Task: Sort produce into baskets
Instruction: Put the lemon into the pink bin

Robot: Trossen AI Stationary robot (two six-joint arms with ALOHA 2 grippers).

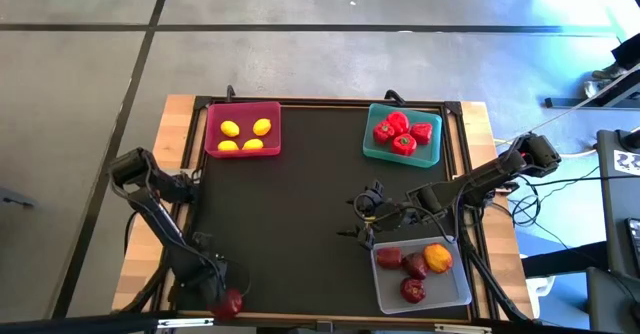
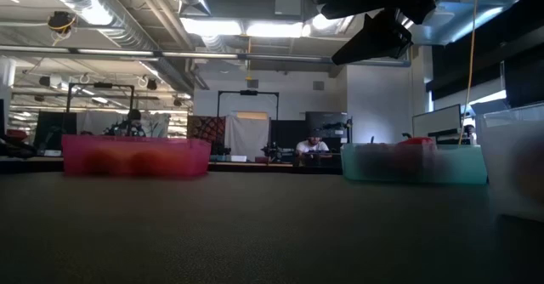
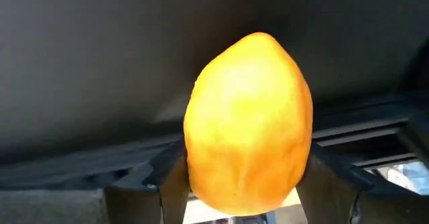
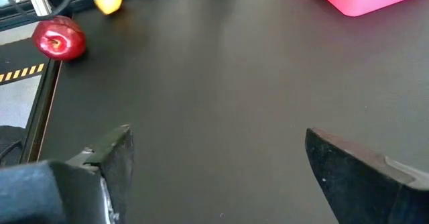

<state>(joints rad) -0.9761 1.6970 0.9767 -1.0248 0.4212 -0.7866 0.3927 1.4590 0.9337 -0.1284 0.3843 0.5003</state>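
Observation:
My left gripper [image 1: 213,292] is at the table's near left edge, shut on a yellow lemon [image 3: 248,123]; the gripper hides the lemon in the high view. A dark red apple [image 1: 231,302] lies on the table right beside it and also shows in the right wrist view [image 4: 59,39]. My right gripper [image 1: 365,219] is open and empty above the mat, just left of the clear basket [image 1: 458,296]. That basket holds three dark red apples and one orange fruit [image 1: 437,258]. The pink basket [image 1: 243,111] holds several lemons. The teal basket [image 1: 432,156] holds red peppers. My left gripper pinches the lemon between its two fingers [image 3: 171,190], one on each of its long sides [image 3: 201,177]. The lemon's pointed end sticks out beyond the fingertips. Whether it is clear of the table, I cannot tell.
A raised dark rim runs around the black mat [image 1: 300,204], with a wooden table border outside it. The mat's middle is bare between the baskets. Cables and equipment lie off the table's right side. In the low view, people sit far off in the room behind.

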